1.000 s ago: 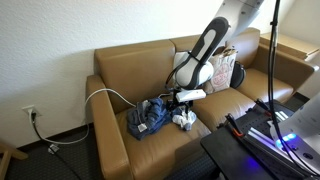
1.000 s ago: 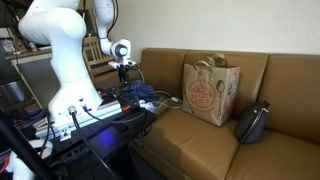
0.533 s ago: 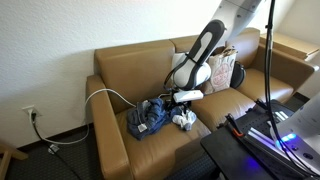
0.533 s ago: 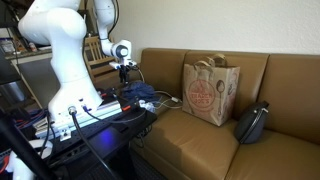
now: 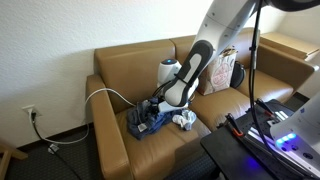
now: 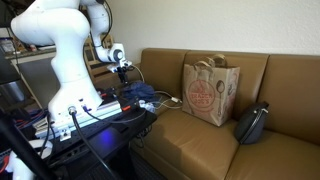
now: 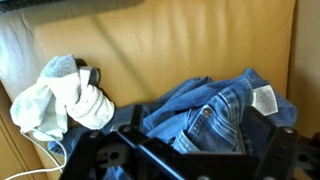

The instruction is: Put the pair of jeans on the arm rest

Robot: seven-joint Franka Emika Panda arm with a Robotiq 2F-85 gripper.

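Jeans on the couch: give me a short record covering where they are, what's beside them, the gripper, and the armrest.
jeans: crumpled on the couch seat
beside them: white cloth
gripper: right over the jeans, looks open
armrest: jeans not yet on it
also on couch: paper bag, black bag

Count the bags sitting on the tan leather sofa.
2. A brown paper grocery bag stands upright against the sofa backrest; a small black bag lies on the seat cushion beside it. Others could be hidden from these cameras.
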